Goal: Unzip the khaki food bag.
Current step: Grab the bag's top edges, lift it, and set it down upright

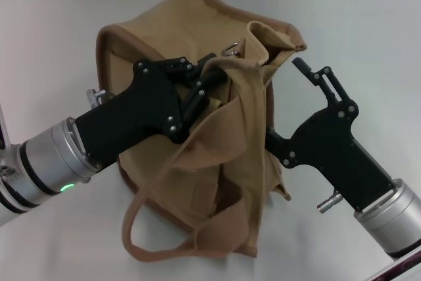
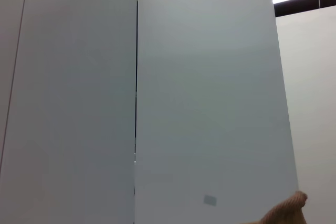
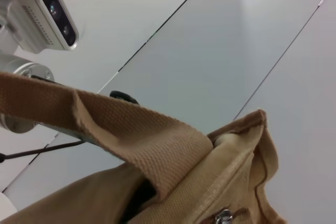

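The khaki food bag point(image 1: 217, 162) stands slumped in the middle of the white table, its top rumpled and partly gaping. A metal ring point(image 1: 230, 49) shows at its top, and also in the right wrist view point(image 3: 224, 216). My left gripper point(image 1: 214, 72) reaches over the bag's top from the left. Its fingers close together on the top fabric, with the tips partly under a handle strap point(image 1: 253, 97). My right gripper point(image 1: 283, 100) is open at the bag's right side, one finger raised free and the other against the bag wall. The right wrist view shows the strap point(image 3: 131, 140) close up.
The other handle point(image 1: 141, 228) lies as a loose loop on the table point(image 1: 368, 37) in front of the bag. A grey panelled wall runs along the table's back edge. The left wrist view shows wall panels and a scrap of tan fabric point(image 2: 286, 213).
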